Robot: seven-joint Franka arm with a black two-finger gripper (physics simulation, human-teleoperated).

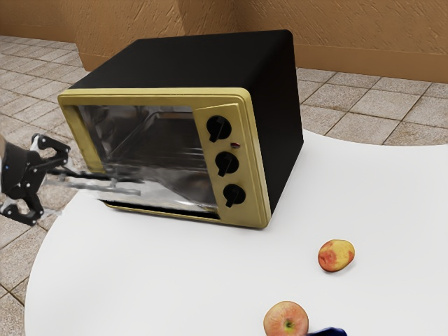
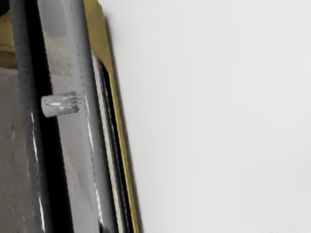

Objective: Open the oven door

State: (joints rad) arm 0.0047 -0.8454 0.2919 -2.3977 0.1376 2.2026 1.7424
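My gripper (image 1: 57,178) is at the exterior view's left, in front of the black and gold oven (image 1: 255,164), its two fingers spread apart. Dark, glossy bars at the door's edge (image 1: 115,184) stick out past the gold frame toward the gripper, and the glassy door looks tipped outward and down. Contact between fingers and bars cannot be made out. Beneath the hand in the wrist view, two long grey bars (image 2: 90,121) run side by side with a short post (image 2: 60,104) between them, beside the oven's gold lower edge (image 2: 116,107).
The white round table (image 1: 168,280) carries the oven, a red-yellow fruit (image 1: 337,255), an apple (image 1: 286,320) and a dark blue object (image 1: 329,332) near the exterior view's lower edge. Three black knobs (image 1: 226,162) line the oven's front. White tabletop (image 2: 218,116) borders the oven in the wrist view.
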